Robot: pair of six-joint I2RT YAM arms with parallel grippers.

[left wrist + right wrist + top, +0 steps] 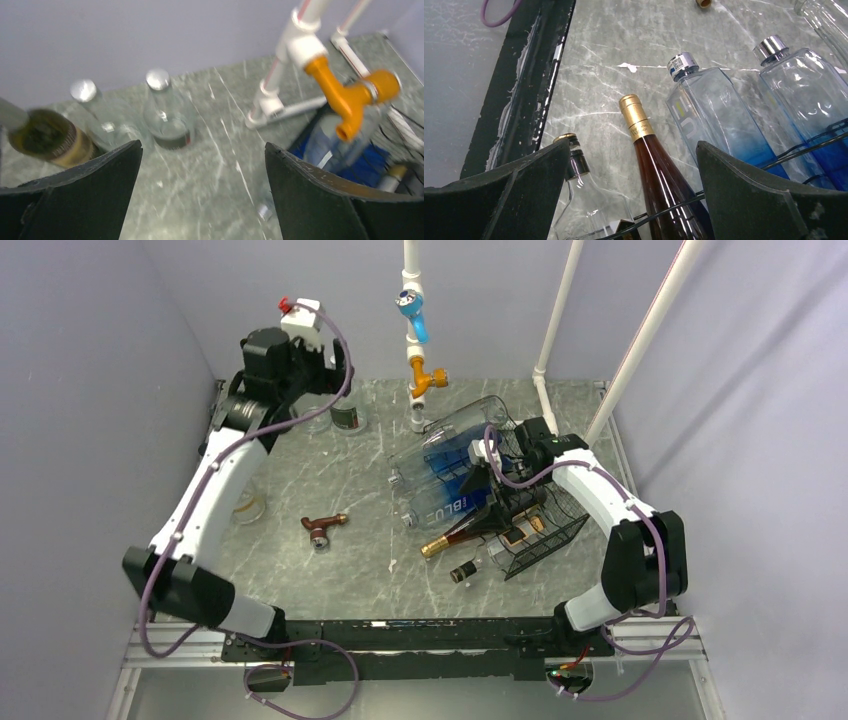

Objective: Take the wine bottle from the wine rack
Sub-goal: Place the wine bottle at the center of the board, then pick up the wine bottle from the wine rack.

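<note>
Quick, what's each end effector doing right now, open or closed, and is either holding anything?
Left end effector: open, holding nothing.
Right end effector: open, holding nothing, facing the amber wine bottle.

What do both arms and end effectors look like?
The left arm and right arm: white tubular links, black joint housings, purple cables looped along each. The left end effector and right end effector: two broad matte-black fingers each. A white block with red cap on left wrist.
</note>
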